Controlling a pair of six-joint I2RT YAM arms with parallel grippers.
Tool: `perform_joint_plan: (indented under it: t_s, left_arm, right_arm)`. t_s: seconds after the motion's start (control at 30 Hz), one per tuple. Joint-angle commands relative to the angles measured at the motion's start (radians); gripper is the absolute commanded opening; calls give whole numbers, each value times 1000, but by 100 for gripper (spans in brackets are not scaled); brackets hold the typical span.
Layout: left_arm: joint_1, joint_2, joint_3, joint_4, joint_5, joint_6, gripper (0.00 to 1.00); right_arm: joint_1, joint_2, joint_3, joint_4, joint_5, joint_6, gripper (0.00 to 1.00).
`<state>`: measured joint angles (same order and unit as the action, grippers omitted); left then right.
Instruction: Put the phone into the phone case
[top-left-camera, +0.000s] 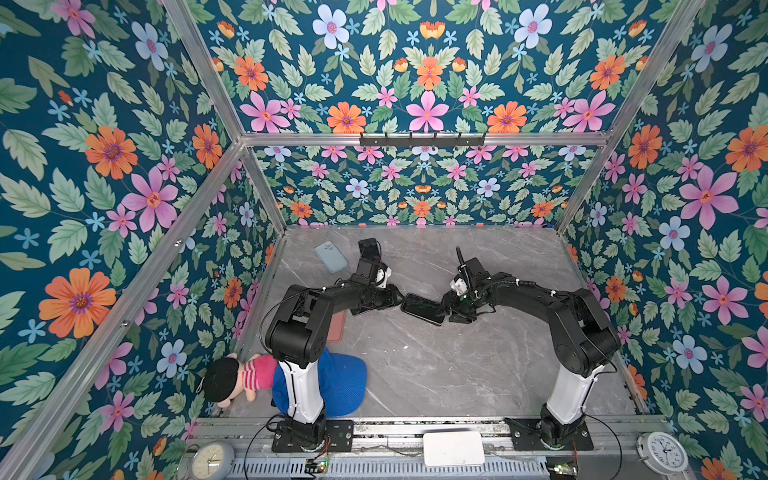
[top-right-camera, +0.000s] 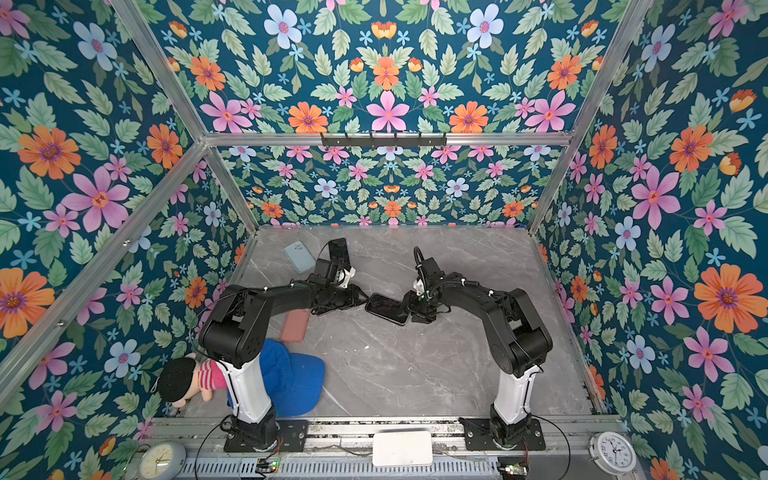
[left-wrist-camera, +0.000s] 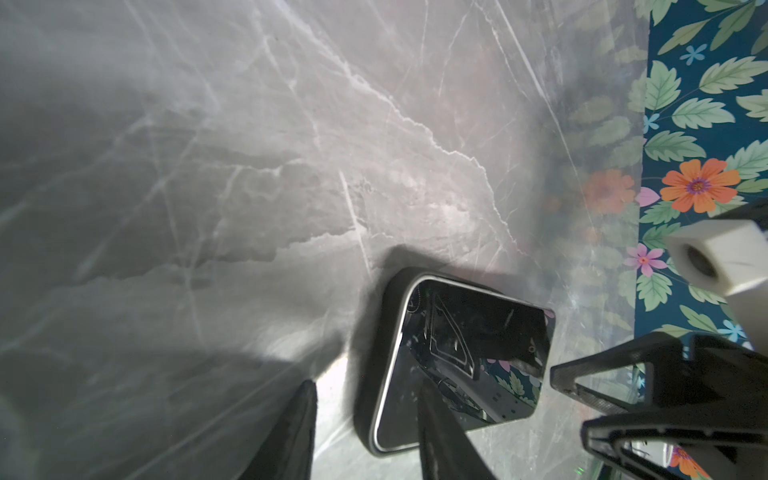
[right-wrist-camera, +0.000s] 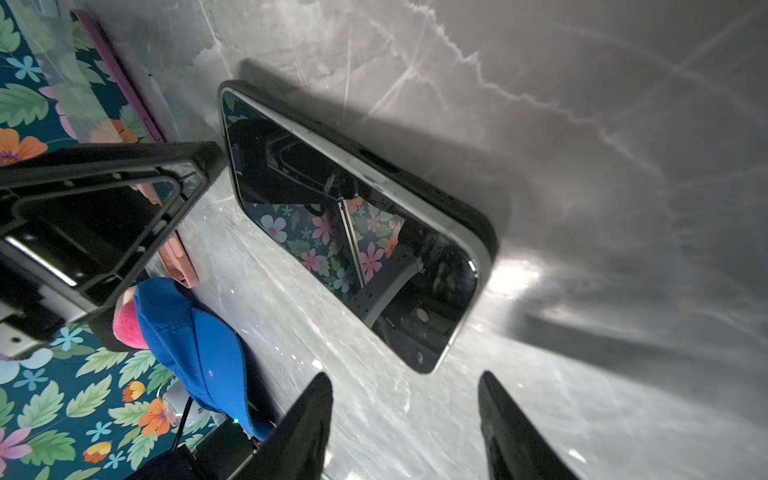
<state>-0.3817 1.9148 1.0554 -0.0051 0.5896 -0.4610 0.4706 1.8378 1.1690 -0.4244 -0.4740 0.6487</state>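
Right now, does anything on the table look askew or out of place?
The phone sits unevenly in its black case: its silver edge rides above the rim along one long side, so it looks only partly seated.

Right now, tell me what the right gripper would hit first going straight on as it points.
The right gripper would probably meet the phone lying just ahead on the table; height is unclear.

Two black arms: left arm (top-left-camera: 328, 297), right arm (top-left-camera: 552, 305). Fat round joints. White tube (top-left-camera: 305, 390) low on each. Flat black base plates (top-left-camera: 341, 434), little screws. Thin black cables (top-left-camera: 505, 283), white ties. On right gripper (right-wrist-camera: 404, 376), two pointy black fingers (right-wrist-camera: 303, 432).
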Motion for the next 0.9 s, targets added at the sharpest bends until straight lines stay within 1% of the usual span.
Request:
perform_joint_plan:
  t_s: [0.0, 0.3, 0.67, 0.87]
  left_arm:
    - [-6, 10, -6, -27, 8, 2, 43]
    - [-16, 33, -5, -18, 14, -7, 41]
    - [-17, 32, -12, -10, 17, -9, 39]
    - [-20, 33, -15, -4, 23, -10, 35]
  right_arm:
    - [21, 8, 1, -26, 42, 11, 53]
    - [37, 28, 9, -12, 34, 21, 46]
    - [51, 44, 29, -12, 25, 25, 33]
    - [57, 47, 35, -13, 23, 27, 29]
